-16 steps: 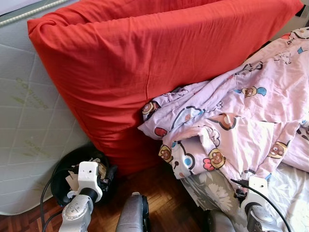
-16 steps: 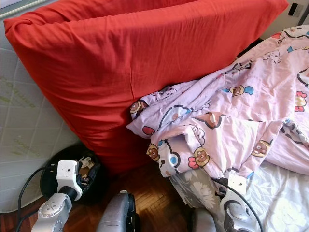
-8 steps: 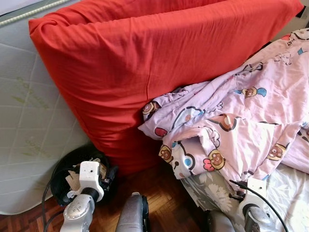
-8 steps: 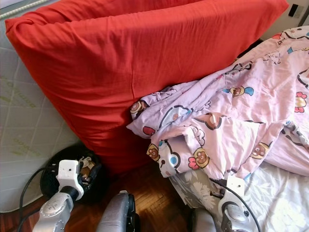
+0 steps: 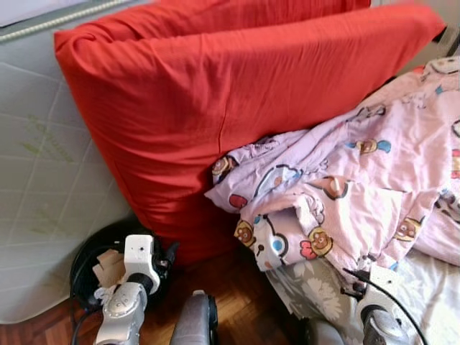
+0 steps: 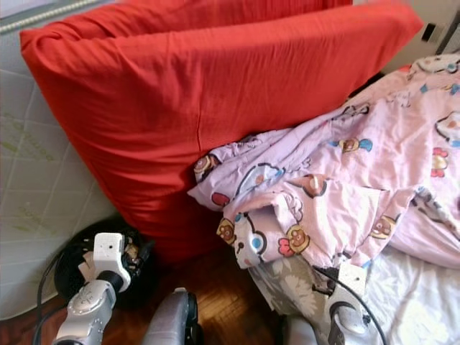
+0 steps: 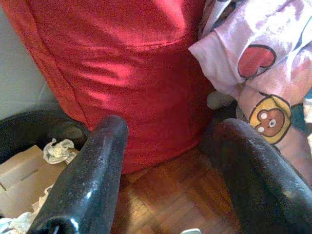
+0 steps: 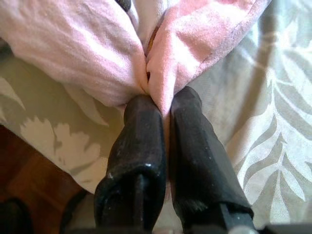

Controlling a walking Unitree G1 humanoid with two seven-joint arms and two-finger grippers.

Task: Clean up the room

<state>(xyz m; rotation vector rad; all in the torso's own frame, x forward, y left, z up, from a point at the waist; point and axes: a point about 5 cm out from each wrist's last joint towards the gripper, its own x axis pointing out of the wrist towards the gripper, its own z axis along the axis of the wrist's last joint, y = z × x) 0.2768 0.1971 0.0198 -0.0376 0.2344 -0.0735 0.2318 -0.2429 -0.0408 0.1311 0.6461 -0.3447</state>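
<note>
On the bed at your right side lies the pink blanket [image 5: 359, 187], crumpled in many folds, with a print of small cartoon faces in brown, yellow, red and blue. Its lower edge hangs over the side of the bed, above the grey sheet with a white leaf pattern [image 8: 273, 126]. You can see that the right gripper [image 8: 163, 105] has its two black fingers pressed together on a fold of this blanket, and the pink cloth bunches just in front of the tips.

Behind the blanket leans a big red cushion [image 5: 237, 108], resting against a white quilted mattress [image 5: 36, 187] that stands upright at your left. The blanket touches the cushion and partly covers its lower corner.

Your left gripper [image 7: 170, 161] is spread wide and holds nothing; it hovers over the wooden floor [image 7: 170, 200], near a black bin [image 5: 86, 259] with cardboard and crumpled paper inside
</note>
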